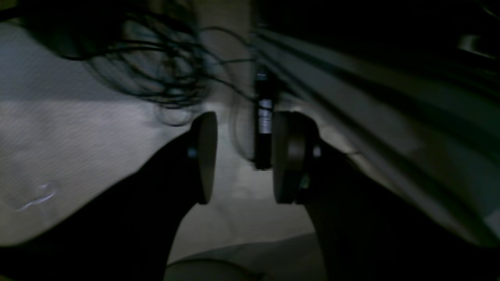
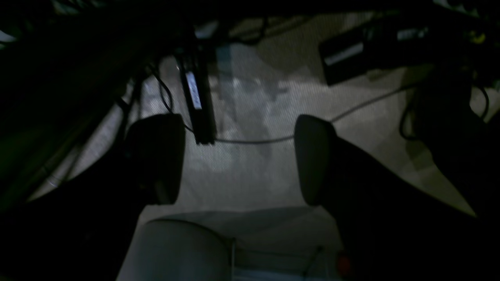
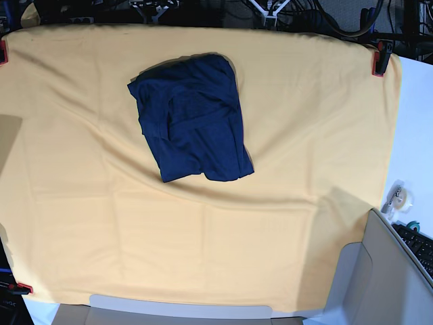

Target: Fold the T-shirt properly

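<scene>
The dark navy T-shirt [image 3: 193, 118] lies folded into a compact, roughly rectangular bundle on the big yellow cloth [image 3: 284, 135], left of centre towards the far edge. Neither gripper shows in the base view. In the left wrist view my left gripper [image 1: 244, 158] is open and empty, with dim floor and cables below it. In the right wrist view my right gripper [image 2: 234, 160] is open wide and empty, also over dim floor. The shirt is out of view in both wrist views.
Red clamps [image 3: 377, 62] hold the yellow cloth at the table corners. A tape roll [image 3: 398, 196] and a keyboard [image 3: 421, 245] lie on the white surface at the right. Grey panels [image 3: 369, 277] stand at the near right. Tangled cables [image 1: 156, 66] and a dark bar [image 2: 197, 101] hang below the table.
</scene>
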### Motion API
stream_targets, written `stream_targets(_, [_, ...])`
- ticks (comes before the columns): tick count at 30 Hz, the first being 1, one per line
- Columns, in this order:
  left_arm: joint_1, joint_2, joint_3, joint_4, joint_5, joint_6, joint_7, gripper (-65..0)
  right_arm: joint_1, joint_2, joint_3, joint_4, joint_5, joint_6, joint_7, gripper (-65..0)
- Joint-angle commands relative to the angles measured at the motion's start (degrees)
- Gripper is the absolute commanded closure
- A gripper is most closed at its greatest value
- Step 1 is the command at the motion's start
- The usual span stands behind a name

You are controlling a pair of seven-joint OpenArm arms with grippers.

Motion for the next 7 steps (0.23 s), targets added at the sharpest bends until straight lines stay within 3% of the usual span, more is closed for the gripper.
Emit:
stream_targets(1, [-0.34,0.15,0.25,0.04,0.28,-0.04,-0.29,-22.8,0.21,0.09,0.13,0.03,0.10,0.27,0.08,-43.3])
stream_targets(7, [-1.40,0.15,0.25,-0.04,0.28,0.05,-0.29,-22.8,0.91,-0.18,0.13,0.03,0.10,0.27,0.08,-43.3])
